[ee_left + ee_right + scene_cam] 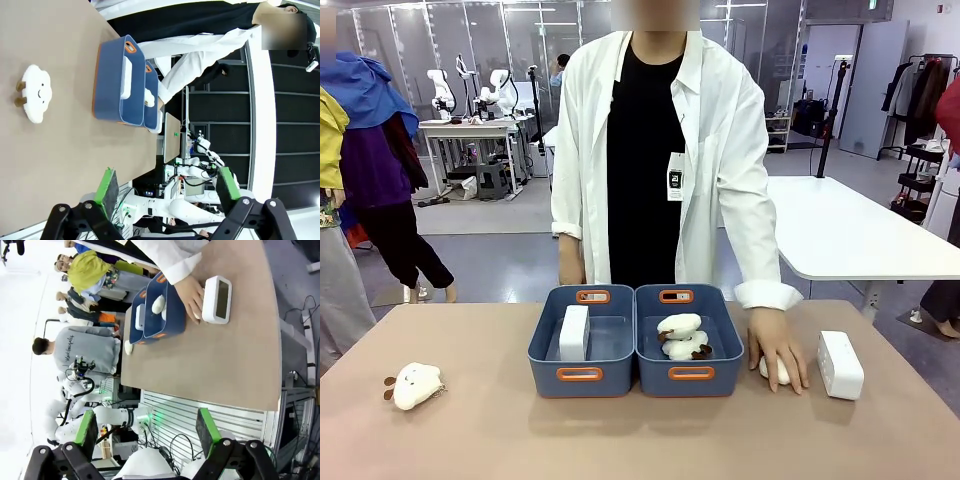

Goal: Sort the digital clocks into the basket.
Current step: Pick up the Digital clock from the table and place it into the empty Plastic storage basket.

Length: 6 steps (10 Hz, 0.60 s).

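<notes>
Two blue bins stand side by side mid-table. The left basket (pixel 548 350) (pixel 107 80) holds one white digital clock (pixel 574 333) (pixel 126 80) standing on edge. The other digital clock (pixel 840 365) (pixel 217 299) lies on the table at the right, beyond a person's hand (pixel 777 358) (pixel 190 296). In its wrist view my left gripper (pixel 167 187) hangs open above the table's near left part, with nothing between its green pads. My right gripper (pixel 147 427) is likewise open and bare, well back from the table's right end.
The right bin (pixel 730 350) (pixel 172 315) holds fluffy cream plush toys (pixel 682 337). The person's hand rests on another plush beside that bin. One more plush (pixel 415 385) (pixel 37 93) lies at the near left. The person stands at the far edge.
</notes>
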### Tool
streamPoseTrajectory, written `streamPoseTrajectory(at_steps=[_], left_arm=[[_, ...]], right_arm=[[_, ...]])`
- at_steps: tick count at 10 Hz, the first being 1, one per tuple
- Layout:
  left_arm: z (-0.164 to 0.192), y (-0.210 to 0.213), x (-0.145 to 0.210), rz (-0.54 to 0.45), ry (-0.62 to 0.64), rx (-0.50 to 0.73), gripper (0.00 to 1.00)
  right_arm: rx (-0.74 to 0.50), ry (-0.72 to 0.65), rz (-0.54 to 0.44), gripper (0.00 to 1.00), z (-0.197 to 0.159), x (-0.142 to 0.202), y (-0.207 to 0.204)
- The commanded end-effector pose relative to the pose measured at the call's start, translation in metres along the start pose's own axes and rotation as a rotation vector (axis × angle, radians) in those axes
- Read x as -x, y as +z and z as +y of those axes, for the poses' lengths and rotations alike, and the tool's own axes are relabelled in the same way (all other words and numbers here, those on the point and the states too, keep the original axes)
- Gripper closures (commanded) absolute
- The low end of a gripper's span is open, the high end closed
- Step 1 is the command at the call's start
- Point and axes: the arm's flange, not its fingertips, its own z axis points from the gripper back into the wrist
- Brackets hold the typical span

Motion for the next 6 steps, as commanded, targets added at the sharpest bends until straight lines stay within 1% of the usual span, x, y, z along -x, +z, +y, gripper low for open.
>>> streamPoseTrajectory(at_steps=[1,6], left_arm=[[-0.0027,0.0037,0.0036,0.010,0.003,0.007,0.00],[-0.0027,0.0037,0.0036,0.010,0.003,0.007,0.00]], right_arm=[[0.009,-0.001,0.010,0.00,0.0044,0.0037,0.0011],[0.009,-0.001,0.010,0.00,0.0044,0.0037,0.0011]])
